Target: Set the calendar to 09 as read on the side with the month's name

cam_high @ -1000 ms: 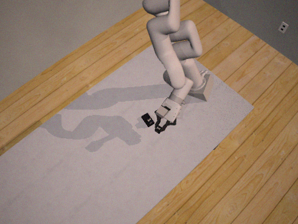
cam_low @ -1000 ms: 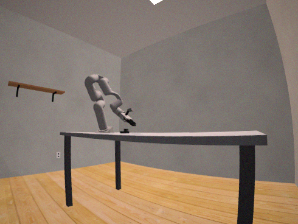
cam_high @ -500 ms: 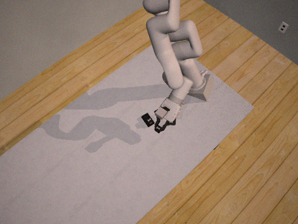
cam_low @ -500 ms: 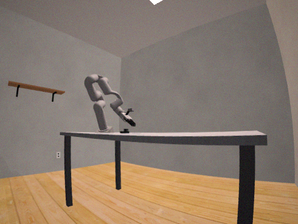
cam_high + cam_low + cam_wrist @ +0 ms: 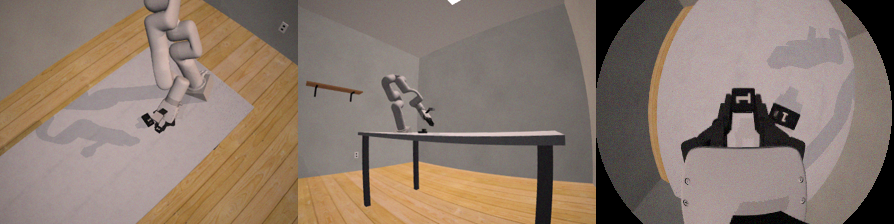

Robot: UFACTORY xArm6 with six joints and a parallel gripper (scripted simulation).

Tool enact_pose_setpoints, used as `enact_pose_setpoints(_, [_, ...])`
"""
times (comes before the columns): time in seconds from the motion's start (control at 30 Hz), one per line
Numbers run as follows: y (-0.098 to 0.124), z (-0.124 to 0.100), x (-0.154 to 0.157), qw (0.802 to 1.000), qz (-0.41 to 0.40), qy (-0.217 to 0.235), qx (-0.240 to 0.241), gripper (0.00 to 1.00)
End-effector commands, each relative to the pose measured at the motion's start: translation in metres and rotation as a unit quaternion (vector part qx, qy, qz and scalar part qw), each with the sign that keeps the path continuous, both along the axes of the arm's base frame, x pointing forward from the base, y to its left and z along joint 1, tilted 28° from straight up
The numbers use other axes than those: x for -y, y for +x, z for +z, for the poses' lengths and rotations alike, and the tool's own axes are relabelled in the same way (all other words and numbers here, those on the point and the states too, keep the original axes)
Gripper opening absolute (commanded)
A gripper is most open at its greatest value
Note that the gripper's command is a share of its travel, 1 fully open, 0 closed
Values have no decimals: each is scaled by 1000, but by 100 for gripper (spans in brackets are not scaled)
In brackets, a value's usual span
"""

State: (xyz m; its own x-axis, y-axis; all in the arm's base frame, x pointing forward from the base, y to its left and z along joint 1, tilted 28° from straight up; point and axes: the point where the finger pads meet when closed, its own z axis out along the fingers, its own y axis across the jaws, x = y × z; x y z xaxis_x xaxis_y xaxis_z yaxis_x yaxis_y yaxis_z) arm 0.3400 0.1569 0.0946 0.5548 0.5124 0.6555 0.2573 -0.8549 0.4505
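Calendar tray [image 5: 144,116] [image 5: 420,132] [image 5: 796,120] sits on the table [image 5: 100,170] [image 5: 492,134] [image 5: 731,45], one cube [image 5: 149,120] [image 5: 424,129] [image 5: 784,116] aboard, presumably leaving room for its partner. To the right, the gripper [image 5: 160,126] [image 5: 430,123] [image 5: 743,101], partly closed, pinches the other cube [image 5: 158,129] [image 5: 432,124] [image 5: 743,94] aloft by its sides, probably because its showing 1 must give way to another digit.

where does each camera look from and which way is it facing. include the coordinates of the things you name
top: high above the table [image 5: 100,179] [image 5: 492,134] [image 5: 726,45], angled down; arm [image 5: 159,58] [image 5: 388,85] and jaws show
exterior: off to the side, around tabletop height, facing the table's long edge and a room corner; whole arm shows
wrist: on the arm's end, looking out past the jaws at the held cube [image 5: 159,128] [image 5: 743,100]
top and wrist share both cubes
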Motion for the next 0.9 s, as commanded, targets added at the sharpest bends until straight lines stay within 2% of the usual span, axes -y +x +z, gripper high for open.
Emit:
enact_pose_setpoints(0.0, [1, 1, 0, 1000, -5, -4, -5, 27])
enact_pose_setpoints(0.3, [3, 2, 2, 999, -30, -21, -38, 27])
enact_pose_setpoints(0.6, [3, 3, -1, 992, -59, -35, -105, 27])
enact_pose_setpoints(0.87, [5, 4, -3, 991, -61, -36, -114, 27])
